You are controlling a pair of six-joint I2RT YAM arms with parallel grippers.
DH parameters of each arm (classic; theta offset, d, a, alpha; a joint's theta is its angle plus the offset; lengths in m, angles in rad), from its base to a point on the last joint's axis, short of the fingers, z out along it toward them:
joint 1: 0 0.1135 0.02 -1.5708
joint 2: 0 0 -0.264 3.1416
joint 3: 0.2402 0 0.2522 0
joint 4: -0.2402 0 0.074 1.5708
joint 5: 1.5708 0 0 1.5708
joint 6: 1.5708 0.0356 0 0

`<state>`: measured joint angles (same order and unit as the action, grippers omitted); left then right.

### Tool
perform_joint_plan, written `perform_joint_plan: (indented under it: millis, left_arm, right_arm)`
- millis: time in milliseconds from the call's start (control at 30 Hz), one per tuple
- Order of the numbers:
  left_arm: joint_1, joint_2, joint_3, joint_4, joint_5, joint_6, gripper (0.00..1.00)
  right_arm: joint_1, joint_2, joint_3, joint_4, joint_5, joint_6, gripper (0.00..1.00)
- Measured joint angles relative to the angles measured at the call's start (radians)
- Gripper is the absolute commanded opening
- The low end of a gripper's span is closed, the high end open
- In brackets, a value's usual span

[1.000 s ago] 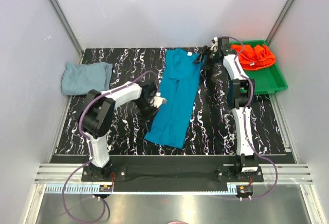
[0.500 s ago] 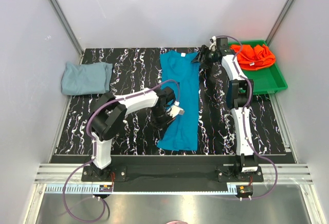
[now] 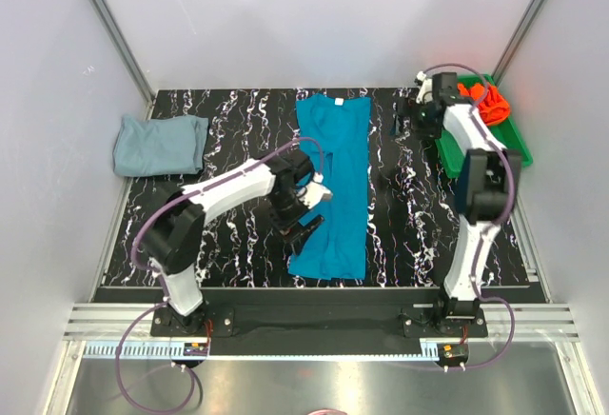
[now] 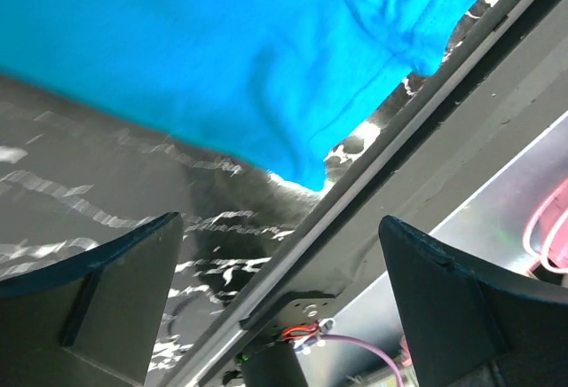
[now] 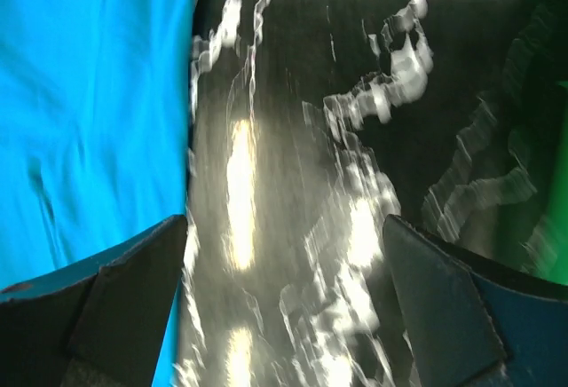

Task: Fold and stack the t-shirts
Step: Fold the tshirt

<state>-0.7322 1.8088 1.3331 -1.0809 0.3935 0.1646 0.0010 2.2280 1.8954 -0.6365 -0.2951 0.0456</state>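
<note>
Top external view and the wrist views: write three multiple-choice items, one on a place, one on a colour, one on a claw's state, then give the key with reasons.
1. Where does the orange-red shirt lie?
A) in the green tray
B) draped over a chair
C) on a shelf

2. What colour is the long shirt spread between the two arms?
A) orange-red
B) white
C) teal-blue

3. How does the left claw stand?
A) shut on cloth
B) open, holding nothing
C) out of every view

Key: 1 A, it is bunched at the tray's far end. 2 C, the long shirt is plainly teal-blue in all three views. 3 B, the left wrist view shows it spread wide, gripping nothing.
</note>
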Motion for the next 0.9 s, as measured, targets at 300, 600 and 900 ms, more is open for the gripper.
perform_joint_plan:
  millis: [300, 600, 900]
  left_arm:
    - [0.116, -0.153, -0.126, 0.14, -0.249, 0.043, 0.9]
    - [0.111, -0.343, -0.269, 0.289, -0.357, 0.094, 0.85]
    - [0.219, -0.39, -0.214, 0.287, -0.128, -0.005, 0.74]
  right_arm:
    - [0.06, -0.744, -0.7, 0.177, -0.089, -0.465, 0.86]
    - [0.269, -1.133, -1.086, 0.104, -0.135, -0.728, 0.8]
    - [0.289, -1.143, -1.01, -0.061, -0.261, -0.64, 0.69]
